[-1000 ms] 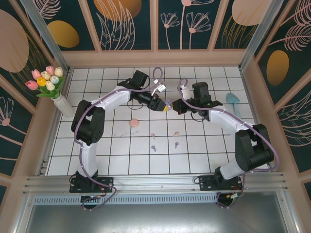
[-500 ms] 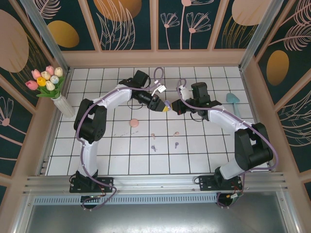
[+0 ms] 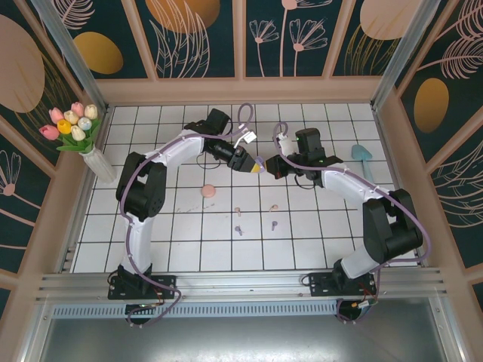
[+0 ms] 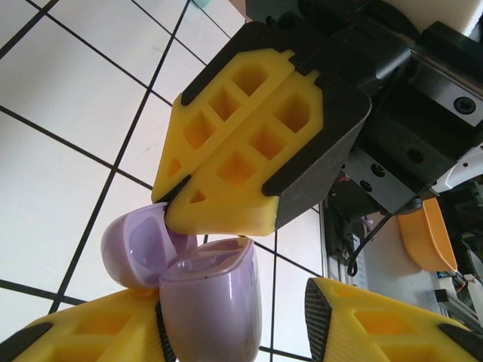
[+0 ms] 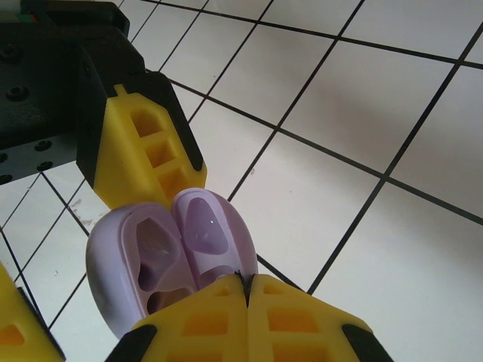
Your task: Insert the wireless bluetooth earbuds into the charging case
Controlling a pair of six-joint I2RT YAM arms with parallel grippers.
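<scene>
Tiles (image 3: 151,241) — 2 pink, 2 purple earbuds (image 3: 237,212) (image 3: 274,207) (image 3: 239,230) (image 3: 273,224) | left fingers (image 4: 90,332) spread | right fingers (image 5: 204,324) pressed together

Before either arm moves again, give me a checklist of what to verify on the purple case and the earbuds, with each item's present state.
1. Purple case lid open: ok.
2. Its two wells empty: ok.
3. Left gripper clamped on the case: not ok; one finger touches it, and a gap shows at the other.
4. Right gripper pinching the lid rim: cannot tell; its jaws are shut with the tips at the case.
5. Earbuds free to pick: ok; all four lie loose on the tiles, apart from both arms.
</scene>
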